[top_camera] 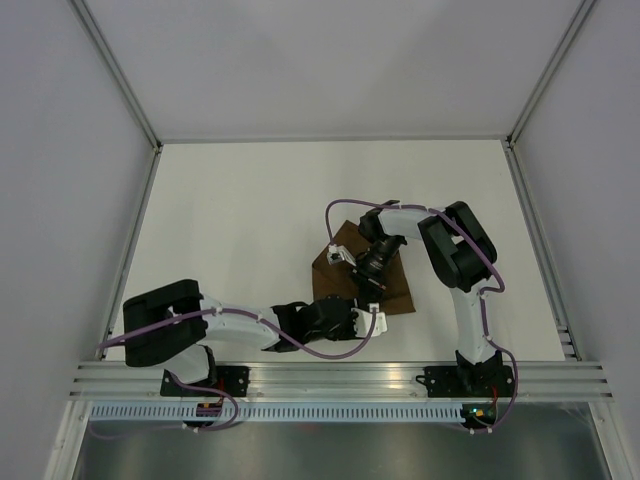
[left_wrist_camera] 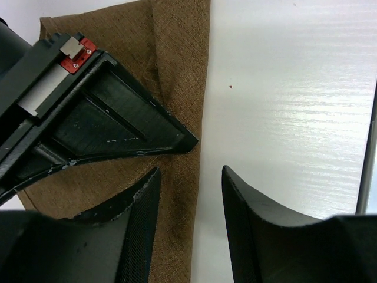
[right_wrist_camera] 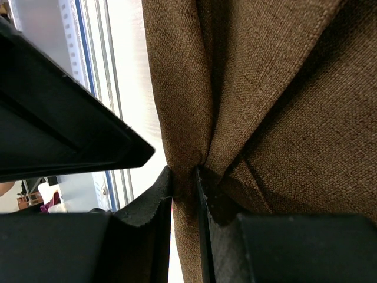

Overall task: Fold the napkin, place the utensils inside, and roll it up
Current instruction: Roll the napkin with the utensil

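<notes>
Though partly hidden under both arms, lying on white counter, right of centre and toward near edge: dark brown napkin, folded over itself, layers overlapping and creased. Pinched in right hand: gathered ridge of napkin, both pads pressed tight on cloth. Left hand spread, gripping nothing. One finger above napkin's edge, other above bare counter, straight cloth edge running between them. Right hand's finger just beyond left hand's tips, low over cloth.
</notes>
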Action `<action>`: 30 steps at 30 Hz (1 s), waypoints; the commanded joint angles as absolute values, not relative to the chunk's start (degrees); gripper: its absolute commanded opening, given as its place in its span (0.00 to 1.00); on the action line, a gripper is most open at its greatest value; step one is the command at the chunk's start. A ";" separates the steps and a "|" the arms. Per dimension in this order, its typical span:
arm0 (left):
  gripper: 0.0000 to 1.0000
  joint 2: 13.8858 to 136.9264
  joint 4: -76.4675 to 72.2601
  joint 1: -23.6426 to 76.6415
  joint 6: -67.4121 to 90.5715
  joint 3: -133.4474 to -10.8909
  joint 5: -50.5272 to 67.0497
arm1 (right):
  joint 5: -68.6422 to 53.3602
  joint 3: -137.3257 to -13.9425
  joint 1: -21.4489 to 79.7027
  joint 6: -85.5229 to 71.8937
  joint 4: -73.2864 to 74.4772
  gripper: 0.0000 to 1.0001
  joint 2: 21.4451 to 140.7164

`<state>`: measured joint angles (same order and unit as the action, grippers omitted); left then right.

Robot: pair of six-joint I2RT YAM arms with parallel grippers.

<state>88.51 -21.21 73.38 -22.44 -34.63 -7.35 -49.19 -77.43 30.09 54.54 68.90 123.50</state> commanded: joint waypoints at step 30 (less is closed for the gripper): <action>0.02 98.27 -23.65 69.97 -18.73 -36.65 -0.27 | -42.88 -78.74 28.65 56.52 62.84 0.44 120.87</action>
<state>98.35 -29.32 72.10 -23.59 -36.21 -7.16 -48.47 -78.15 29.28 53.78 71.59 123.81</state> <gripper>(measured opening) 0.068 0.383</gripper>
